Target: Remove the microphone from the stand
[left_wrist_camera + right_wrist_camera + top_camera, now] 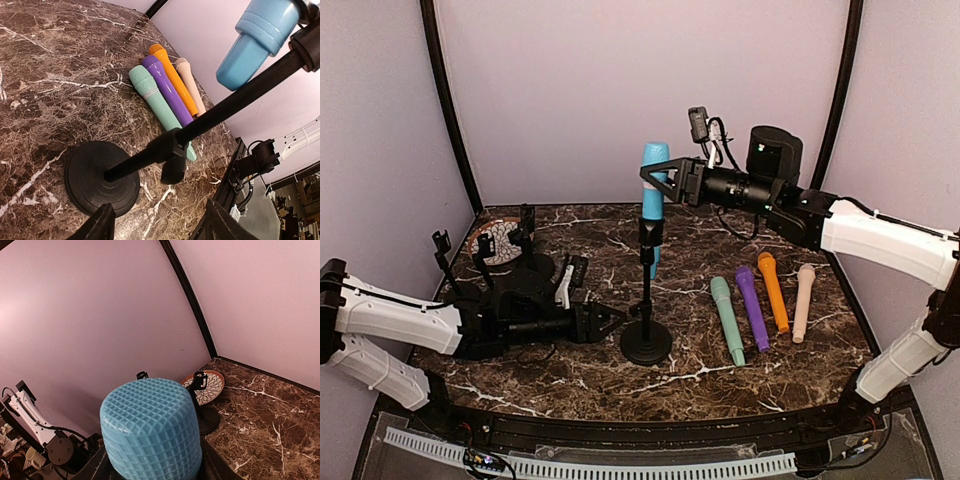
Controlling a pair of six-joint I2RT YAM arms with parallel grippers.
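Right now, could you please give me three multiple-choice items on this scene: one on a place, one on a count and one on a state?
1. Where do the loose microphones lie relative to the stand?
A) on the left arm's side
B) on the right arm's side
C) under its base

2. How many microphones lie flat on the table?
A) two
B) six
C) four

3. The blue microphone is:
A) upright in the stand
B) flat on the table
C) lifted clear of the stand

Answers:
1 B: they lie in a row toward the right arm.
2 C: teal, purple, orange and beige.
3 A: its body sits in the stand's clip.
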